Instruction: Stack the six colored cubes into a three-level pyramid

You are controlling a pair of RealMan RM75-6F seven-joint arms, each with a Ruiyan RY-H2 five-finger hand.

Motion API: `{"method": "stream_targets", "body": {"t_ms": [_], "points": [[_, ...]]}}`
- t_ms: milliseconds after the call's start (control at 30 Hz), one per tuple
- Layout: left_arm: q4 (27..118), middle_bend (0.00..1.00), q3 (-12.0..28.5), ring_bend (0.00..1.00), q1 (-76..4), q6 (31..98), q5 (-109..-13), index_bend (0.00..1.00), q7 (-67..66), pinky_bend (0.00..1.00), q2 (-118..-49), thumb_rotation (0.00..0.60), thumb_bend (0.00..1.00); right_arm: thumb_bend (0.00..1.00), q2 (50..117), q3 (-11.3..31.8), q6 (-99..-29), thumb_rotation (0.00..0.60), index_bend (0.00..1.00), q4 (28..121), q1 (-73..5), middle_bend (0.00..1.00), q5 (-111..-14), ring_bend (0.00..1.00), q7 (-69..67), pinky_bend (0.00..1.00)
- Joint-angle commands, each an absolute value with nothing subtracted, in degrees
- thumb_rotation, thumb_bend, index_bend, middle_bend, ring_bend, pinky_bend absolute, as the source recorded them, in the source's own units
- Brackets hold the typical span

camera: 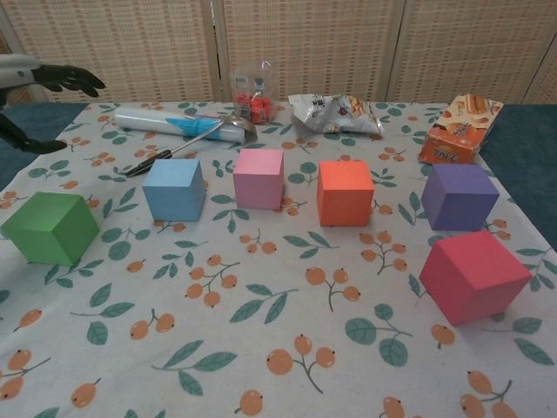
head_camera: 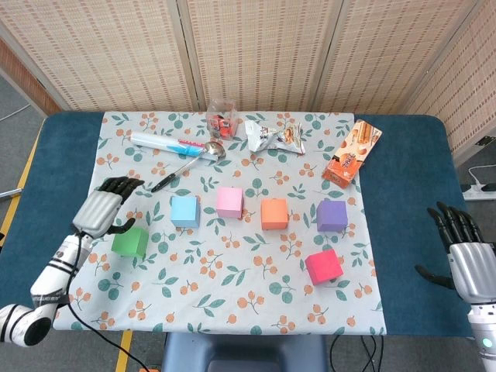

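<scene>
Near the left hand, whose fingers are spread and hold nothing, sits the green matte cube; it looks light, rigid, smooth-sided, best pinched across opposite flat faces.

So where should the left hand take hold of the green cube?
Probably from above, fingers on two opposite side faces of the green cube. It sits flat and apart from the blue cube, and the open left hand already hovers near it.
</scene>
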State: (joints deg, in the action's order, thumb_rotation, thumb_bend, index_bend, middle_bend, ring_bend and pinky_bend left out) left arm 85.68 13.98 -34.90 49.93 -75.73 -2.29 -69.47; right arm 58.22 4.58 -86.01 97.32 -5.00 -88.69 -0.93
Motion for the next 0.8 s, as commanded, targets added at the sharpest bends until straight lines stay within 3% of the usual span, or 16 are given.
{"method": "stream_targets", "body": {"t_ms": [33,300,533,800], "points": [[80.51,0.08,15.13,0.07,-41.38,41.61,-70.03,0.06,-3.88,0.12,-73.43,0.600,0.36,0.00,58.57,4.55,-85.73,0.600,0.00,97.04,-5.14,0.11,-88.53,0.03,-0.99,0.18],[76.96,0.03,13.89,0.03,-46.90,34.26,-64.04,0.00,-6.29,0.11,-76.14,0.600,0.36,0.00,59.53,4.52,-84.99,0.600,0.00,95.63,-5.61,0.11,-88.18,0.03,-2.24,0.18],[76.85,0.04,11.79,0.05,-48.48,32.69,-61.87,0.00,-6.71,0.11,-78.03,0.600,0.36,0.00,60.39,4.32,-84.35,0.600,0.00,94.25,-5.78,0.11,-87.75,0.03,-3.49,0.18],[71.89,0.10,10.38,0.12,-49.60,35.31,-59.33,0.06,-8.83,0.13,-83.81,0.600,0.36,0.00,60.67,4.34,-84.06,0.600,0.00,93.26,-5.81,0.11,-87.13,0.03,-4.59,0.18]]}}
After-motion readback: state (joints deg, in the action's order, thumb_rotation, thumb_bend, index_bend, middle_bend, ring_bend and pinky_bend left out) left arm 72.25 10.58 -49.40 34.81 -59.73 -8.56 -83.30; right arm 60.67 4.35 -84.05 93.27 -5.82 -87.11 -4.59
